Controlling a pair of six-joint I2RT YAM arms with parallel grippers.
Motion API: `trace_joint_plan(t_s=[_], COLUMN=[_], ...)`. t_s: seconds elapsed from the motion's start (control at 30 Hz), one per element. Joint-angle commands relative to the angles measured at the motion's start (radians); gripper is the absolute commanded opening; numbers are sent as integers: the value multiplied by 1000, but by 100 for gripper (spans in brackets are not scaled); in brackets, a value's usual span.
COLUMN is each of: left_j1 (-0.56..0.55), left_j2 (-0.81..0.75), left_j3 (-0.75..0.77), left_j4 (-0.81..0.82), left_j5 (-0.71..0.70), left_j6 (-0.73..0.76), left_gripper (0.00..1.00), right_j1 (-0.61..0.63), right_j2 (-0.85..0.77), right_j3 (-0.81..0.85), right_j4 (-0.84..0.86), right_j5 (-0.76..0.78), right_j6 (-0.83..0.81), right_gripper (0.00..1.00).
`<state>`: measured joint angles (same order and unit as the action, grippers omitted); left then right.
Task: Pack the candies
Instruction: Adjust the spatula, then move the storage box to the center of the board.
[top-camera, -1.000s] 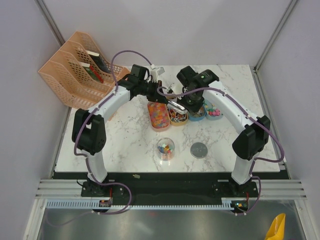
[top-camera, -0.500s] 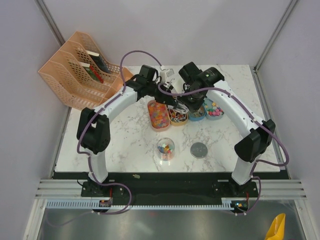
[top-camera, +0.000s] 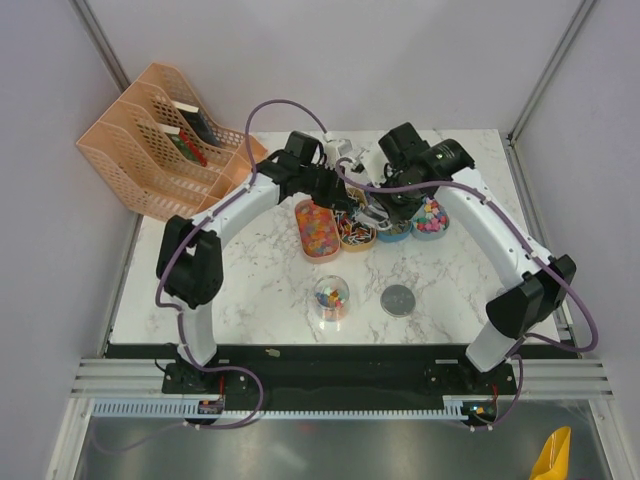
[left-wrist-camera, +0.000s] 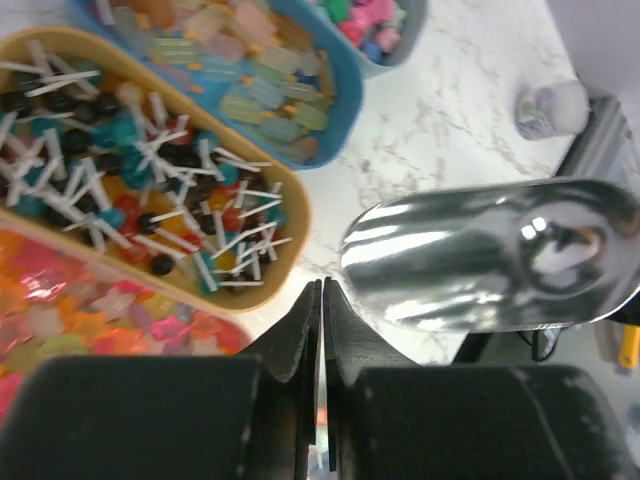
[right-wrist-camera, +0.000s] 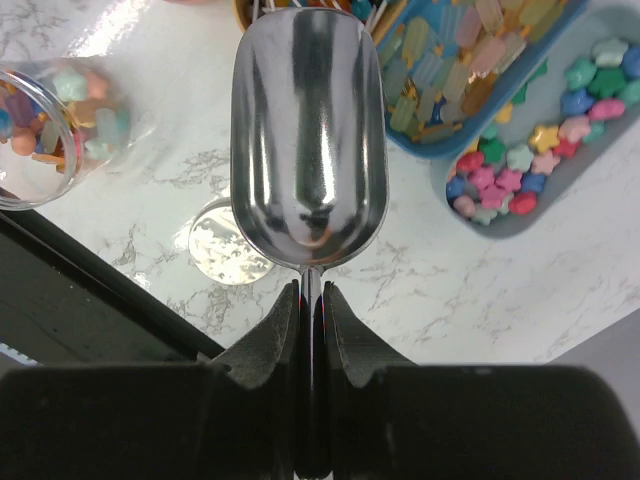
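My right tool (right-wrist-camera: 311, 290) is pinched tight on the handle of the scoop (right-wrist-camera: 308, 140). The scoop hangs over the bench (right-wrist-camera: 450, 290). The jar (right-wrist-camera: 50, 120) is at its 7 o'clock. My left tool (left-wrist-camera: 321, 300) is closed up and holds nothing. Most candies (left-wrist-camera: 150, 190) lie in the trays (left-wrist-camera: 347, 95), at 12 o'clock from the jar. A few candies are in the jar.
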<state>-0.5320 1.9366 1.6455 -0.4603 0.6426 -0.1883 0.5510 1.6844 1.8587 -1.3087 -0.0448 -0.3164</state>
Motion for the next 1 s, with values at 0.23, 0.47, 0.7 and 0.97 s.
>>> trace_joint_plan(t_s=[0.23, 0.47, 0.7, 0.97], left_j1=[53, 53, 56, 56], left_j2=[-301, -370, -255, -127], left_j3=[-314, -546, -494, -435], left_j4=[38, 94, 97, 94], left_j5=[-562, -577, -609, -584], left_j6=[79, 38, 56, 72], left_gripper=[5, 2, 2, 2], right_j1=[-99, -100, -105, -105], right_j2=[6, 119, 147, 193], right_j3=[-69, -18, -78, -55], right_j4=[23, 17, 8, 6], right_j5=[-35, -84, -139, -139], right_j6=[203, 286, 316, 316], right_gripper=[0, 0, 0, 0])
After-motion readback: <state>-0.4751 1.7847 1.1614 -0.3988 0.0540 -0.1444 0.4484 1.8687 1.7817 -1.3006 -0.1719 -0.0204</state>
